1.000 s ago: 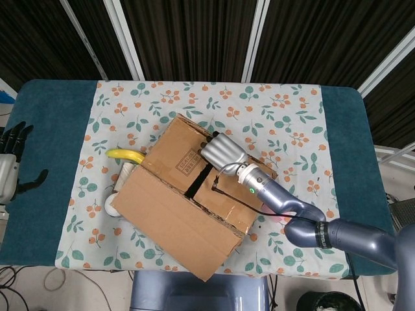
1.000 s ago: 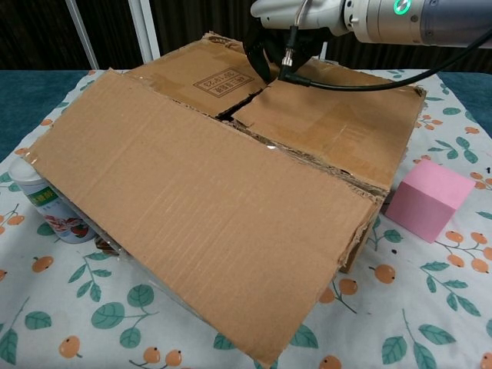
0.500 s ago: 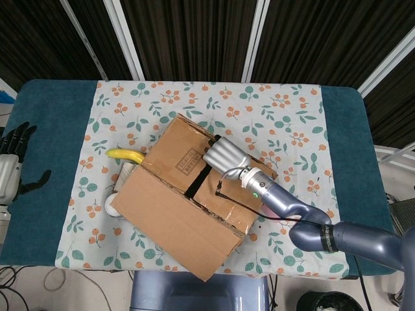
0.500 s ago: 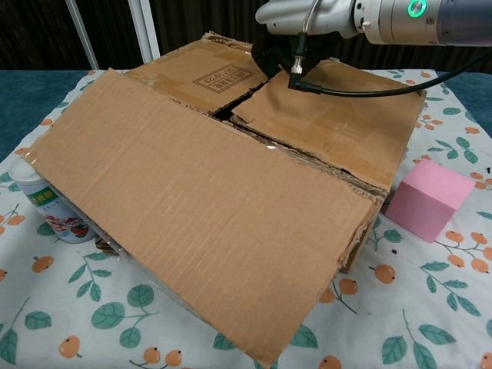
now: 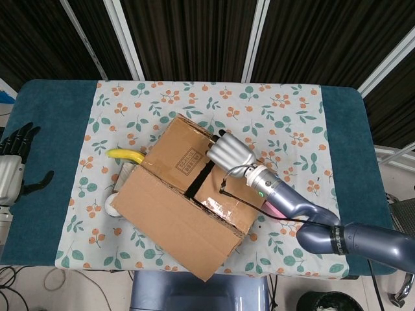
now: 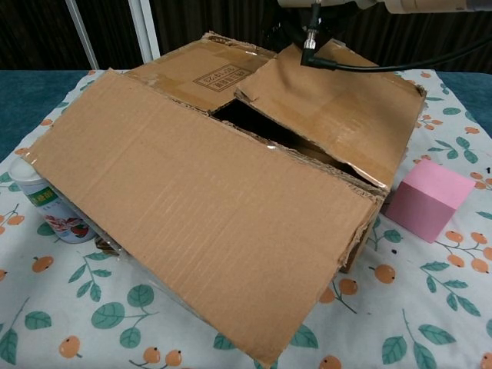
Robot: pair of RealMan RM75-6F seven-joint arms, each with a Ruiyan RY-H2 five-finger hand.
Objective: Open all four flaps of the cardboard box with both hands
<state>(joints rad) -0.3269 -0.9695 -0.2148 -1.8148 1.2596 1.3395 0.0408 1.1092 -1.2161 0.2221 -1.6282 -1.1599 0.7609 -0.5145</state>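
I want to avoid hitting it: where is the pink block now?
In the chest view the pink block sits on the floral tablecloth at the right, just beside the cardboard box's right end; the head view shows only a sliver under the right arm.

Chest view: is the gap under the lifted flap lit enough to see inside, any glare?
Chest view: the gap under the lifted flap is black, nothing readable inside; tiny glint on its near edge. Head view: even light, gap equally dark.

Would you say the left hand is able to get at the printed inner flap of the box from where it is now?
Probably yes, with a long reach. The left hand sits off the table's left edge, holding nothing. The printed flap lies uncovered on the box top; the right hand works the neighbouring flap, not this one.
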